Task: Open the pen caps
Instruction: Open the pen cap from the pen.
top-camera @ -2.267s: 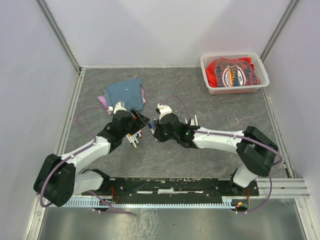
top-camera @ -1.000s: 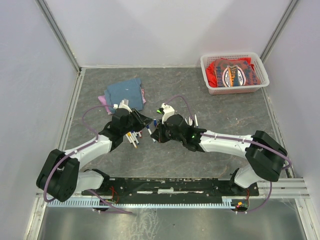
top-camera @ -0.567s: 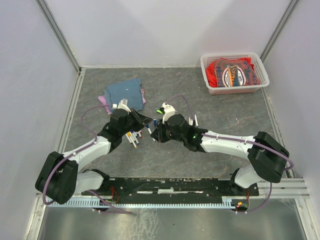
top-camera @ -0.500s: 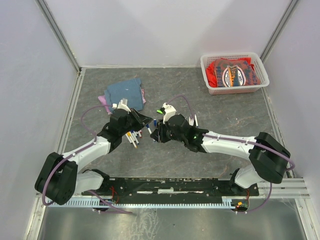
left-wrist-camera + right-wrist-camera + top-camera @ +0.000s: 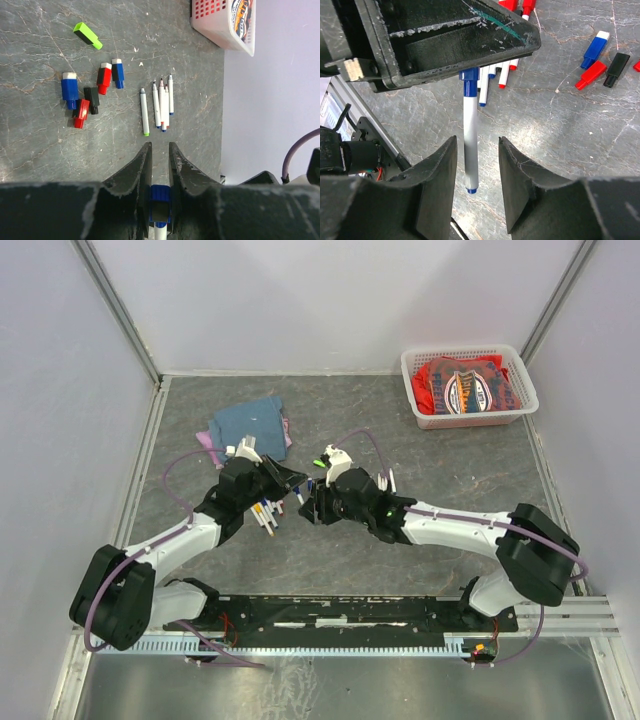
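Left fingers (image 5: 141, 167) are clamped tight on the blue cap (image 5: 160, 196) of a pen (image 5: 470, 142). That's the one still on its barrel, held up off the table (image 5: 30, 145) near the middle of the workspace. From the right wrist view the white barrel hangs straight down out of that grip, blue plug at its lower end. The right fingers (image 5: 440, 170) stand apart on either side of it, with a sliver of table showing on both sides, so no contact there. Seen from above, the two arms meet nose to nose. The left comes in from the left, the right reaches across from the right, and the pen sits between them. Down on the table, loose caps are scattered in a little cluster: a green cap (image 5: 87, 36) off on its own, then a big blue one (image 5: 69, 89), a red one (image 5: 104, 78) touching a smaller blue one (image 5: 117, 73), and a black one (image 5: 92, 99) against a second red (image 5: 81, 112). Just beside them lies a neat row of uncapped pens (image 5: 157, 105), tips bare (one has a green end plug). More pens with red and blue ends (image 5: 506, 74) lie bunched under the left arm. In the far right corner there's a white basket (image 5: 470, 421) holding red fabric, and a folded blue cloth (image 5: 248, 425) lies at far left.
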`<move>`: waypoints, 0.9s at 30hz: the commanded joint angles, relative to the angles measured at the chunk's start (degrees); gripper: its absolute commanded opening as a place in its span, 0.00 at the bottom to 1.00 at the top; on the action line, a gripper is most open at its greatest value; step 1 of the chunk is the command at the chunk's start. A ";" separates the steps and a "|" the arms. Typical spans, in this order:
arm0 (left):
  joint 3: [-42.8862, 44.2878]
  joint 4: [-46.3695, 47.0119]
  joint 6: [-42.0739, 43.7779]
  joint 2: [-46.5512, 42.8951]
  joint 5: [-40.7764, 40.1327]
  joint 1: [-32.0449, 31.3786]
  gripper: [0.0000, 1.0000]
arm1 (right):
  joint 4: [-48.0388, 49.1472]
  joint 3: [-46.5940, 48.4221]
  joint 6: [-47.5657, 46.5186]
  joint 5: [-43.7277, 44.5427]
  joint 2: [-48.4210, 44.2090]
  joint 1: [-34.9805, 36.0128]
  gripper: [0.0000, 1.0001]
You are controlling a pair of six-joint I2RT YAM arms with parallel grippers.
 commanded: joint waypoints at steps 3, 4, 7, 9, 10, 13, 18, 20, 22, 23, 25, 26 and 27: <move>0.33 4.02 -2.97 0.35 2.29 0.19 0.03 | 3.02 4.37 0.23 -1.47 2.94 -0.85 0.41; 0.34 4.06 -3.02 0.44 2.37 0.14 0.03 | 2.97 4.80 0.27 -1.69 3.41 -1.02 0.38; 0.64 3.94 -2.97 0.64 2.46 0.14 0.03 | 2.71 5.56 0.04 -2.14 4.73 -1.90 0.17; 0.88 3.44 -2.74 0.78 2.25 0.13 0.03 | 2.64 5.86 -0.17 -2.86 5.57 -2.64 0.03; 1.05 3.12 -2.60 0.97 1.92 0.18 0.03 | 2.09 6.04 -0.47 -2.84 5.94 -2.88 0.01; 2.49 -0.89 -2.14 1.31 -0.81 0.14 0.03 | -0.23 6.73 -2.51 -2.14 7.02 -2.97 0.01; 4.30 -6.38 -4.37 1.59 -9.37 0.01 0.03 | -5.27 8.46 -7.19 2.84 9.30 -2.54 0.01; 5.84 -9.13 -5.31 2.50 -12.95 -0.40 0.03 | -7.24 9.34 -9.09 5.79 10.26 -1.89 0.01; 6.88 -10.28 -6.98 3.75 -15.72 -0.68 0.03 | -8.61 9.91 -10.79 9.12 11.17 -1.05 0.01; 7.19 -10.36 -7.85 4.35 -16.60 -0.84 0.03 | -8.93 9.90 -11.40 10.88 11.45 -0.76 0.01; 7.96 -10.44 -9.25 5.64 -18.28 -1.18 0.03 | -8.97 9.54 -12.39 13.77 11.89 -0.21 0.01; 8.45 -10.60 -9.85 6.22 -18.99 -1.33 0.03 | -9.01 9.31 -12.84 14.90 12.16 -0.01 0.01; 8.95 -10.69 -10.22 6.81 -19.52 -1.60 0.03 | -9.22 9.16 -13.41 16.20 12.38 0.23 0.01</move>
